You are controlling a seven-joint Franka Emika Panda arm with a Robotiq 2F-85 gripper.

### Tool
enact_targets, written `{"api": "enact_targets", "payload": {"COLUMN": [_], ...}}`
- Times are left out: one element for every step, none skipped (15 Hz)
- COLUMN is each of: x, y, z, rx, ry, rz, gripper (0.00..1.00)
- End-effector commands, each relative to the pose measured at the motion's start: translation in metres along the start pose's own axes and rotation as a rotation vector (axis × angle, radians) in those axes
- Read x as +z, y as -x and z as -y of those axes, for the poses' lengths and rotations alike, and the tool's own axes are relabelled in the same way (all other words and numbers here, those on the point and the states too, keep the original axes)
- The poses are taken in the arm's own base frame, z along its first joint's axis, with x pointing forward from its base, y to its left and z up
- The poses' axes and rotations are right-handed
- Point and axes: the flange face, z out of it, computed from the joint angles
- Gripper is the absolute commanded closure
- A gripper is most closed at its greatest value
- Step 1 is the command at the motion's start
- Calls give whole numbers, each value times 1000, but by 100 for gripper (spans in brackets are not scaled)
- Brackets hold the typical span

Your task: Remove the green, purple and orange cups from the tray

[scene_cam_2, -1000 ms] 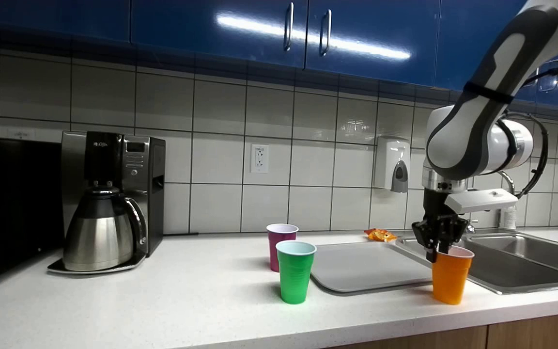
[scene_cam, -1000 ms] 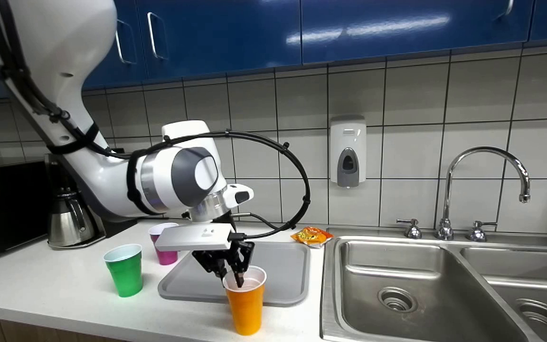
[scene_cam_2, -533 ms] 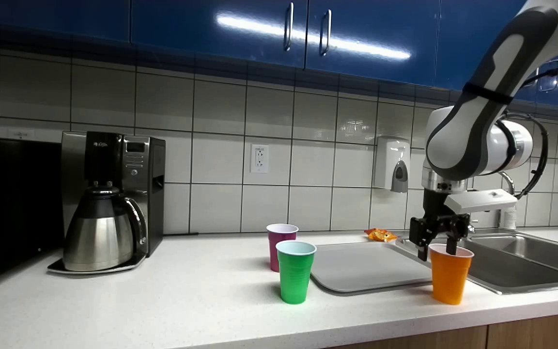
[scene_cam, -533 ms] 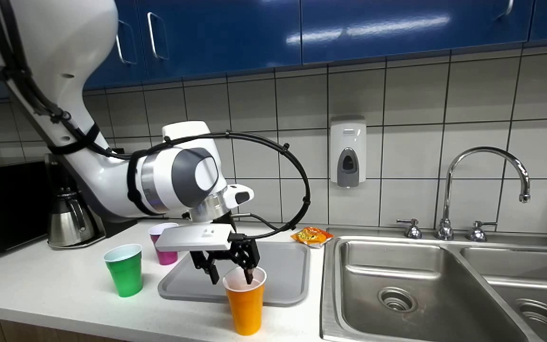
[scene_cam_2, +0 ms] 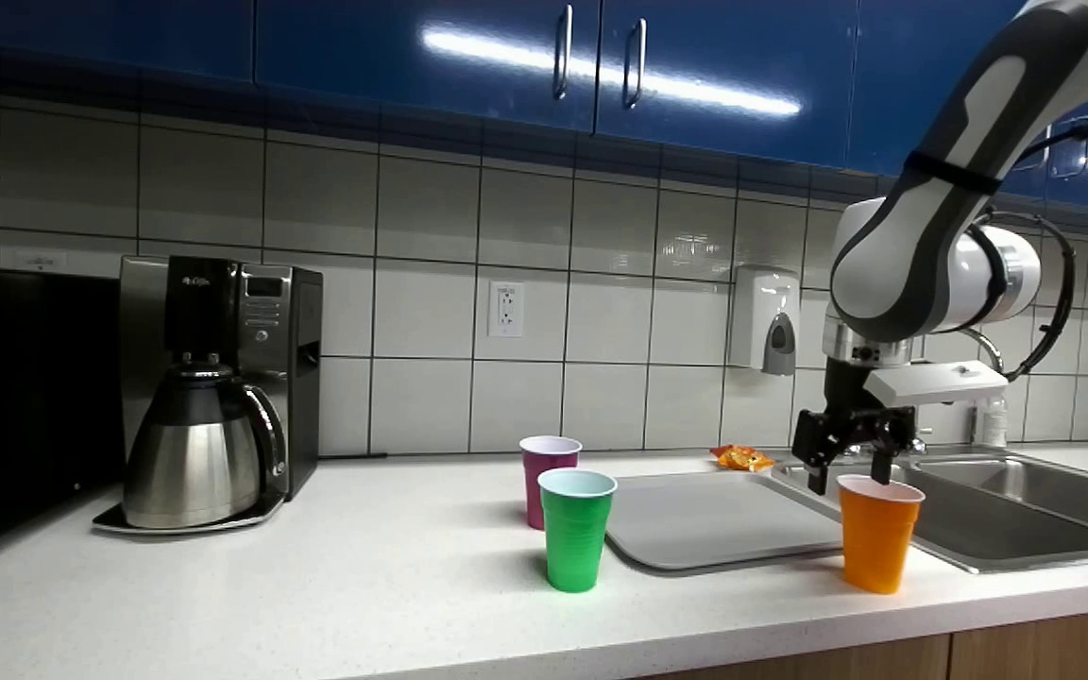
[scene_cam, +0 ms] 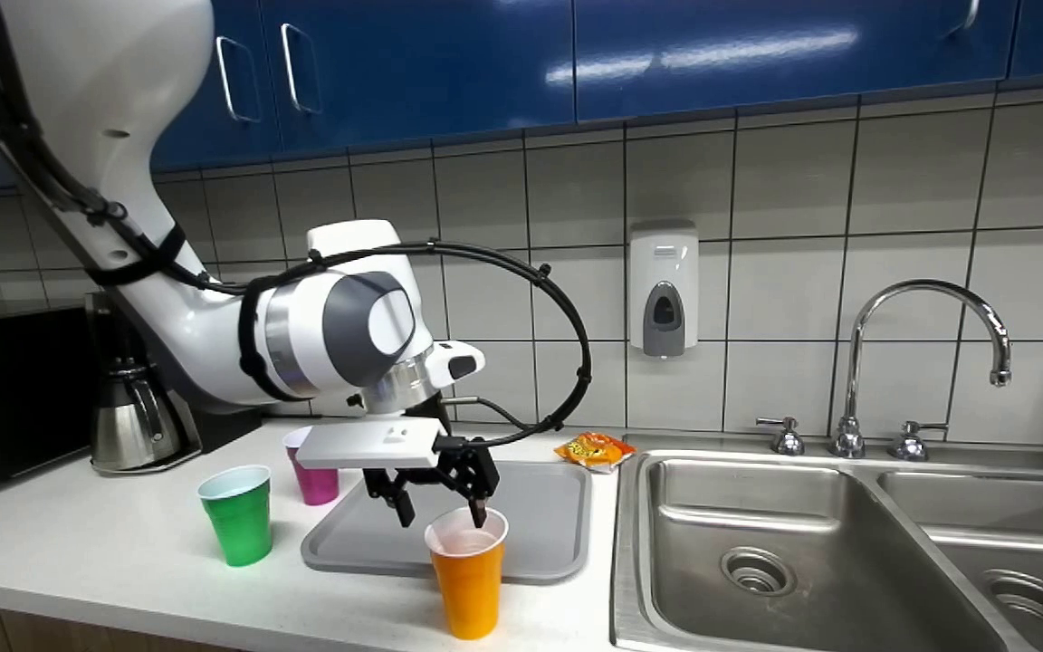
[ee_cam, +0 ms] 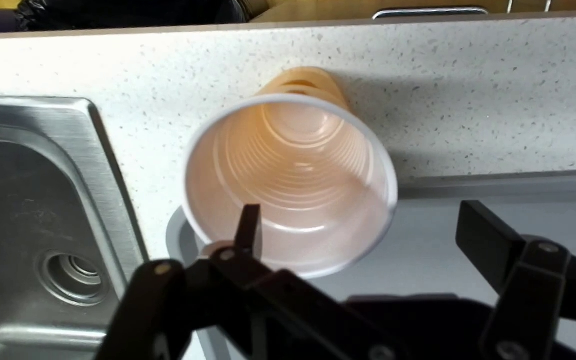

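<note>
The orange cup point(scene_cam: 470, 589) stands upright on the counter, just off the front edge of the grey tray point(scene_cam: 540, 516). My gripper point(scene_cam: 442, 521) is over it with its jaws spread wide and nothing held. One finger point(ee_cam: 249, 227) is at the cup's mouth, the other point(ee_cam: 488, 240) well outside the rim, above the tray. Both exterior views show the green cup point(scene_cam_2: 575, 538) and the purple cup point(scene_cam_2: 544, 472) upright on the counter beside the tray. No cup is on the visible part of the tray. In the wrist view, only the orange cup point(ee_cam: 303, 82) shows.
A steel sink point(scene_cam: 757, 507) with a faucet point(scene_cam: 856, 344) lies beside the tray. An orange snack packet point(scene_cam_2: 742, 458) is behind the tray, near the wall. A coffee maker point(scene_cam_2: 270, 378) stands farther along the counter. The counter's front edge point(scene_cam_2: 790, 628) runs close to the orange cup.
The jaws, earlier close together at the orange cup's rim, have opened wide and let it go. The gripper has risen slightly. All three cups have kept their places.
</note>
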Motion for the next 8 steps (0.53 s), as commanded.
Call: {"api": "enact_targets", "payload": {"x": [-23, -26, -31, -36, -41, -45, -50, -53], "y": [0, -1, -1, -2, -3, -4, -6, -8], "z": [-1, -1, -1, -1, -1, 0, 1, 1], "rx": [-1, 2, 4, 6, 8, 9, 9, 8], "ry": [-2, -2, -2, -2, 0, 0, -2, 0], "rz": [-28, -35, -42, -49, -57, -62, -68, -76], "gripper": [0, 0, 0, 0, 0, 0, 0, 0]}}
